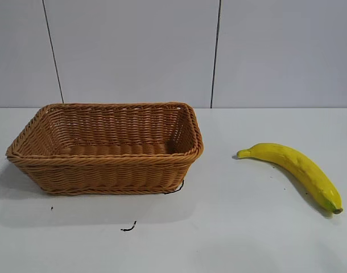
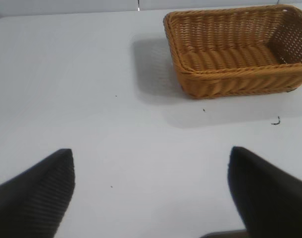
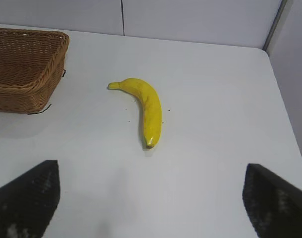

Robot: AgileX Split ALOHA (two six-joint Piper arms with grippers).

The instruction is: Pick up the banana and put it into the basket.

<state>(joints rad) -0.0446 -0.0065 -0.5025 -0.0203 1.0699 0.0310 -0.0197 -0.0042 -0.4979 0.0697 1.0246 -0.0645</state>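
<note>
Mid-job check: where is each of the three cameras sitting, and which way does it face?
Exterior: outside the rig, above the table and looking down, facing the basket, with the banana apart from it; no arm shows.
Left wrist: on the left arm, looking over its open left gripper toward the basket.
Right wrist: on the right arm, looking over its open right gripper at the banana.
Shared: all three show the basket; exterior and right wrist share the banana.

A light-brown woven pattern with a braided rim is shown by the basket. The banana is coloured bright yellow, with a greenish patch near its brown cut end. The table is seen as plain white, marked by a few small dark specks. The wall is pale grey, crossed by thin dark lines.
</note>
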